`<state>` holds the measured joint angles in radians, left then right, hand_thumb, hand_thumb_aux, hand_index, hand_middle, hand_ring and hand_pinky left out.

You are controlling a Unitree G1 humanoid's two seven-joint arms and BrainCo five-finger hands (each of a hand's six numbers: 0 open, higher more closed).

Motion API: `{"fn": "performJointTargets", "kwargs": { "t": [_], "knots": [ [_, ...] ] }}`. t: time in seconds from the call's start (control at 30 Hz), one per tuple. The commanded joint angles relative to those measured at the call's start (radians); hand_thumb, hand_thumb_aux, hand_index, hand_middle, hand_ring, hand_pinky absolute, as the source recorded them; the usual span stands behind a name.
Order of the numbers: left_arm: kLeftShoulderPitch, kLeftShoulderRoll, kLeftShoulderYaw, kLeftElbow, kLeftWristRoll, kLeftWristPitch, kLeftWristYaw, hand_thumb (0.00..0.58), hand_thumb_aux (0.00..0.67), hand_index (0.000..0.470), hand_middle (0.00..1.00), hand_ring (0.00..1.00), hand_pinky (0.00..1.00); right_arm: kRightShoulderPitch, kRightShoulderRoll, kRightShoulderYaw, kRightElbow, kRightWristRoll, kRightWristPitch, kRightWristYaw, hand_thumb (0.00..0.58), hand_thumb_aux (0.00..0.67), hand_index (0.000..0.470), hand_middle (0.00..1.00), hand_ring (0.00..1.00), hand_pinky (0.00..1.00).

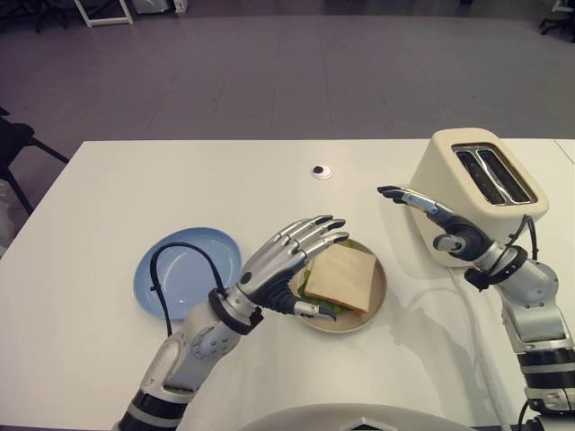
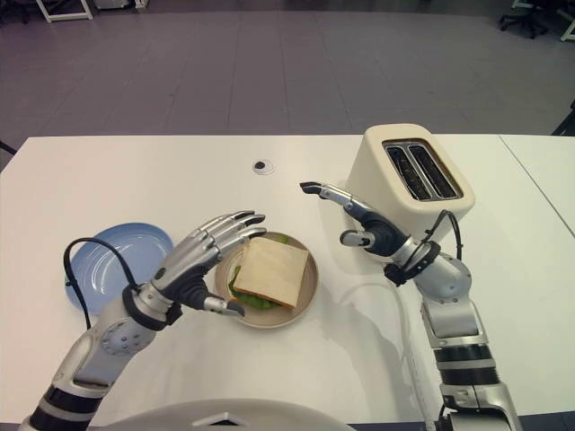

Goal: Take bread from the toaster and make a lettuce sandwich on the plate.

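Note:
A beige plate [image 1: 375, 305] in the middle of the white table carries a sandwich: a slice of bread [image 1: 344, 277] on top with green lettuce [image 1: 320, 306] showing under its near edge. My left hand [image 1: 287, 260] hovers just left of the plate, fingers spread and holding nothing. A cream toaster [image 1: 472, 197] stands at the right with both dark slots [image 1: 490, 173] showing no bread. My right hand [image 1: 431, 220] is held in front of the toaster's left side, fingers stretched out toward the left, holding nothing.
A blue plate [image 1: 184, 269] lies bare to the left of the sandwich plate, partly behind my left forearm. A small round dark-centred disc [image 1: 321, 171] sits in the table top further back. A white cable [image 1: 422, 301] runs from the toaster along the table.

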<state>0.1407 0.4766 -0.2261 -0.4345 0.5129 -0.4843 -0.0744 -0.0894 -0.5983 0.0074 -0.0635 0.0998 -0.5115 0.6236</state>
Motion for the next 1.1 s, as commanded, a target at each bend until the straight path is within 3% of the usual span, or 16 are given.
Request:
{"fn": "performJointTargets", "kwargs": {
  "t": [0.03,0.07,0.17,0.27,0.5,0.67,0.8,0.93,1.1],
  "knots": [
    [0.19,0.156,0.036,-0.058,-0.203,-0.032,-0.161,0.466,0.373,0.262,1.0,1.0,1.0,0.096,-0.11,0.013,-0.073,0.037,-0.05,0.134,0.58,0.67,0.47,1.0,1.0,1.0],
    [0.246,0.2,0.051,-0.058,-0.217,-0.032,-0.201,0.58,0.67,0.47,1.0,1.0,1.0,0.138,-0.14,0.026,-0.116,0.091,-0.041,0.188,0.58,0.67,0.47,1.0,1.0,1.0],
    [0.372,0.31,0.059,-0.03,-0.153,0.032,-0.329,0.58,0.67,0.47,1.0,1.0,1.0,0.283,-0.242,0.068,-0.213,0.145,-0.001,0.317,0.58,0.67,0.47,1.0,1.0,1.0],
    [0.4,0.34,0.025,-0.02,-0.108,0.085,-0.417,0.58,0.67,0.47,1.0,1.0,1.0,0.356,-0.303,0.138,-0.147,-0.054,-0.009,0.364,0.58,0.67,0.47,1.0,1.0,1.0],
    [0.179,0.205,-0.136,0.182,0.137,0.106,-0.392,0.58,0.67,0.47,1.0,1.0,1.0,0.337,-0.214,0.296,-0.041,-0.446,-0.066,0.233,0.58,0.67,0.47,1.0,1.0,1.0],
    [0.033,0.128,-0.194,0.296,0.261,0.139,-0.334,0.58,0.67,0.47,1.0,1.0,1.0,0.213,-0.101,0.402,0.112,-0.756,-0.068,0.024,0.58,0.67,0.47,1.0,1.0,1.0],
    [-0.088,0.088,-0.197,0.424,0.313,0.161,-0.251,0.58,0.67,0.47,1.0,1.0,1.0,-0.027,0.039,0.462,0.381,-0.876,0.007,-0.202,0.58,0.67,0.47,1.0,1.0,1.0],
    [-0.207,0.063,-0.2,0.577,0.307,0.13,-0.142,0.58,0.67,0.47,1.0,1.0,1.0,-0.145,0.104,0.499,0.539,-0.884,-0.004,-0.348,0.58,0.662,0.464,0.96,0.96,0.96],
    [-0.253,0.07,-0.202,0.667,0.295,0.097,-0.043,0.58,0.67,0.47,1.0,1.0,1.0,-0.164,0.122,0.511,0.595,-0.824,-0.049,-0.436,0.579,0.649,0.455,0.93,0.93,0.93]
  ]
}}
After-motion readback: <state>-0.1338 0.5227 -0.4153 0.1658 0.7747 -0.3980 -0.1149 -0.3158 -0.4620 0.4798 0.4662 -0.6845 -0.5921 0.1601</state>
